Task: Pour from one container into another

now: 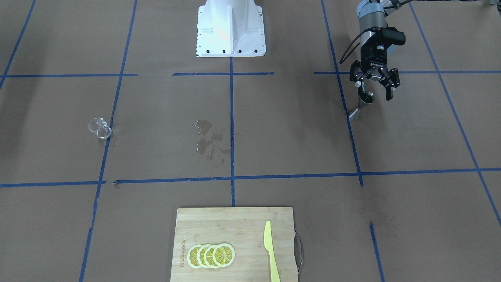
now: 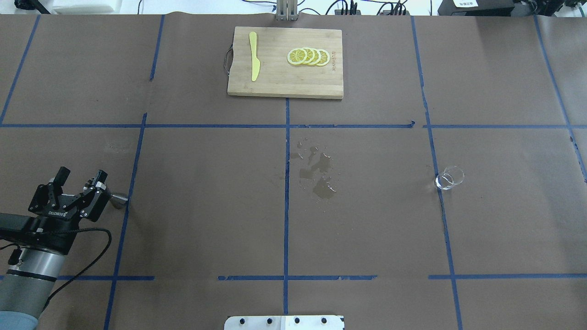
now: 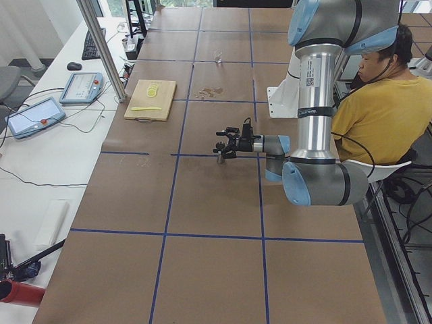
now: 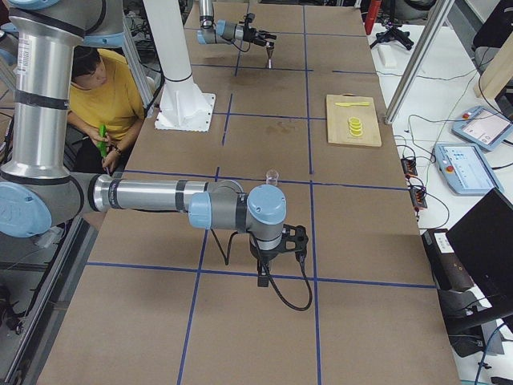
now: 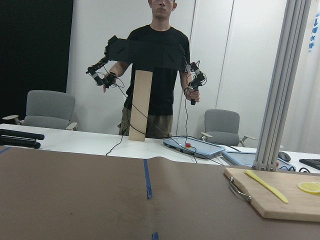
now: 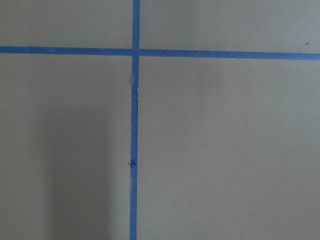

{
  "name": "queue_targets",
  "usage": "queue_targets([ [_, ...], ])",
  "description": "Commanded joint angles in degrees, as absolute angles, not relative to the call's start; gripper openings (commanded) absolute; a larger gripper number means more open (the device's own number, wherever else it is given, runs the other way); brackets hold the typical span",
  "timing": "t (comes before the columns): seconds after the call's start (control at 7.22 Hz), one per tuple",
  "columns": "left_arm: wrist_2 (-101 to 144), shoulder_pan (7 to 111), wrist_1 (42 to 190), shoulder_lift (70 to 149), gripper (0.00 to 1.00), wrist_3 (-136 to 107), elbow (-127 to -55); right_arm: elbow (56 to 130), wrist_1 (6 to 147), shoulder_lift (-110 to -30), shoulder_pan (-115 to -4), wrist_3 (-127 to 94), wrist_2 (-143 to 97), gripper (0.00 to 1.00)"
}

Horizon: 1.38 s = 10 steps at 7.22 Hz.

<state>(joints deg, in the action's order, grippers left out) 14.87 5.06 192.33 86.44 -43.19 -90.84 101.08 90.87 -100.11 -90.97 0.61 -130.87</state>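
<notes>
Overhead exterior | glass cup (image 2: 449,178) upright, long axis vertical, mouth upward | left gripper (image 2: 81,174) jaws spread wide | right gripper (image 4: 272,261) jaws: cannot tell

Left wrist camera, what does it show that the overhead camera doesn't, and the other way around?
Only the left wrist view: a standing person in black and grey chairs beyond the table. Only the overhead: the open left gripper near the steel jigger, the glass cup and a wet spill. Both: the cutting board, the yellow knife and lemon slices, though the wrist view catches just one slice.
</notes>
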Motion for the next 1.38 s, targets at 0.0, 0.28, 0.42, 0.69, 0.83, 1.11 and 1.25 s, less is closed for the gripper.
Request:
queue_targets([
  [0.0, 17.7, 5.1, 201.0, 86.2, 1.0, -28.9, -95.5, 101.1, 90.9, -100.1, -91.0, 0.6, -130.9, 1.0],
  [0.28, 25.8, 6.7, 200.9, 85.7, 1.0, -27.3, -97.1, 101.1, 90.8, -99.9, -91.0, 0.6, -130.9, 1.0],
  [0.42, 28.4, 8.0, 200.2, 85.8, 1.0, -25.9, -99.3, 101.1, 90.9, -99.9, -91.0, 0.6, -130.9, 1.0],
  [0.69, 31.8, 7.0, 197.6, 86.4, 1.0, -25.3, -105.4, 101.0, 90.9, -99.9, -91.0, 0.6, -130.9, 1.0],
  [0.83, 33.1, 5.0, 197.8, 89.3, 1.0, -25.9, -105.9, 101.0, 90.9, -99.9, -91.0, 0.6, -130.9, 1.0],
  [1.11, 33.2, 2.9, 194.3, 98.7, 1.0, -25.4, -105.7, 101.0, 90.9, -100.0, -91.0, 0.5, -130.9, 1.0],
  [1.25, 33.5, 3.0, 187.7, 102.0, 1.0, -25.4, -106.3, 100.9, 90.9, -100.0, -91.0, 0.5, -130.9, 1.0],
])
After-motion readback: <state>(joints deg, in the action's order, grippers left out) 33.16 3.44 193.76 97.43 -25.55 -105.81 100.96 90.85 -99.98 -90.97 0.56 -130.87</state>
